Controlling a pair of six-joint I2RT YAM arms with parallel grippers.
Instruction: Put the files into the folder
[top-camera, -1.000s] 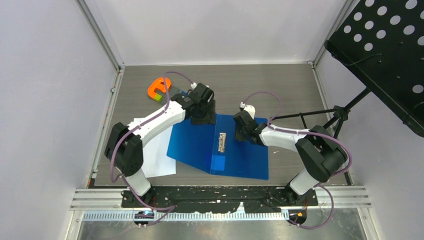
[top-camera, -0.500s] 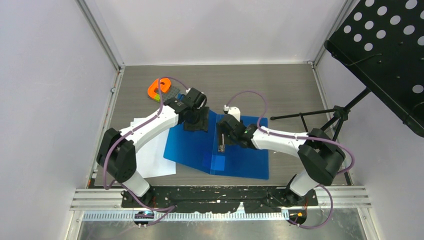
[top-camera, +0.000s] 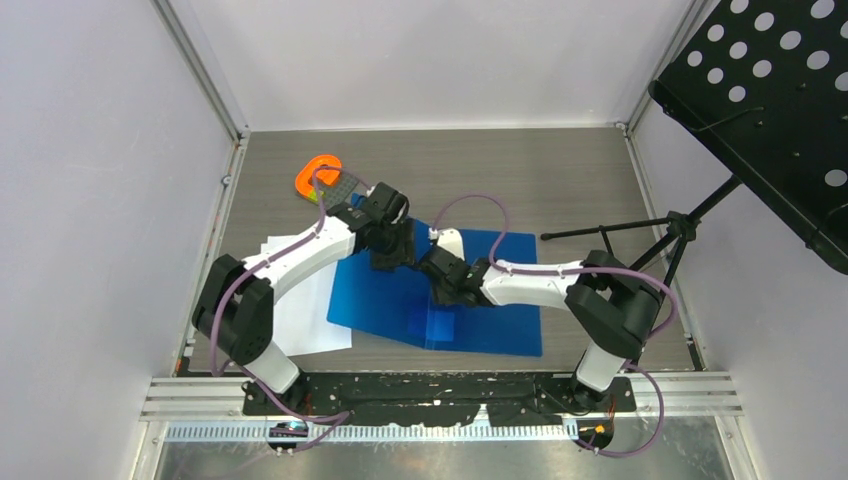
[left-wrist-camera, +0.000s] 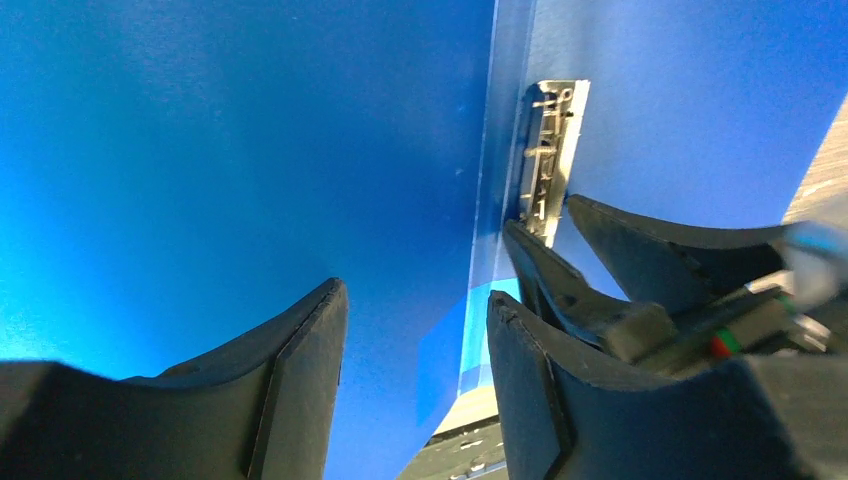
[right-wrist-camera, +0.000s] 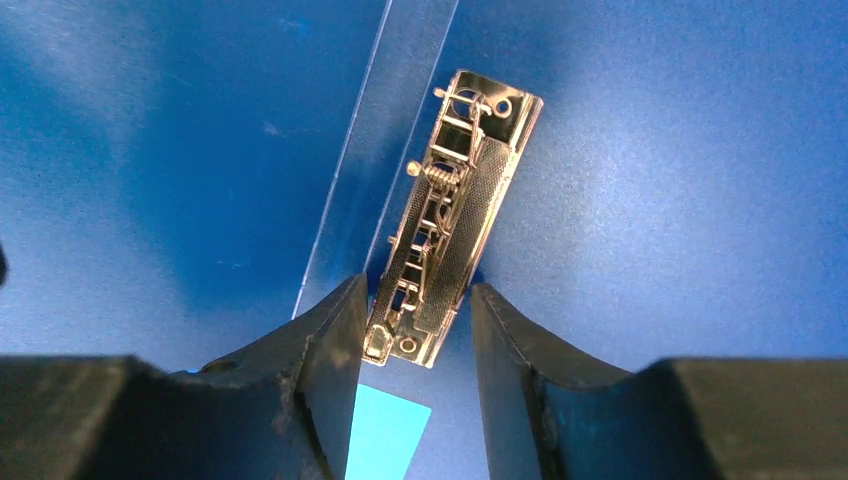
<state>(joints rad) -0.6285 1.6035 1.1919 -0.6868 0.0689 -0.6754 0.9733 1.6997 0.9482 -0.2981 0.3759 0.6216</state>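
Right claw (right-wrist-camera: 418, 292) straddling metal clip (right-wrist-camera: 452, 205), folder (top-camera: 500, 327) open flat, left claw (left-wrist-camera: 415, 297) parted

Arms angled inward; left gripper (left-wrist-camera: 415, 300) gaping, right gripper (right-wrist-camera: 418, 300) half-closed.

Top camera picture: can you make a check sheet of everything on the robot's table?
Surface: grey wood-grain table, flat.
Job's things: bright-blue plastic folder lying open, silver metal clip on its spine; white paper sheets lying left of it, not in yet.
Clutter: orange curved plastic object, far left.
Grippers: left gripper open above the folder, empty; right gripper jaws either side of the clip, grip unclear.
Cables: purple cables looping along both arms.
Surroundings: pale walls; black perforated music stand at right.
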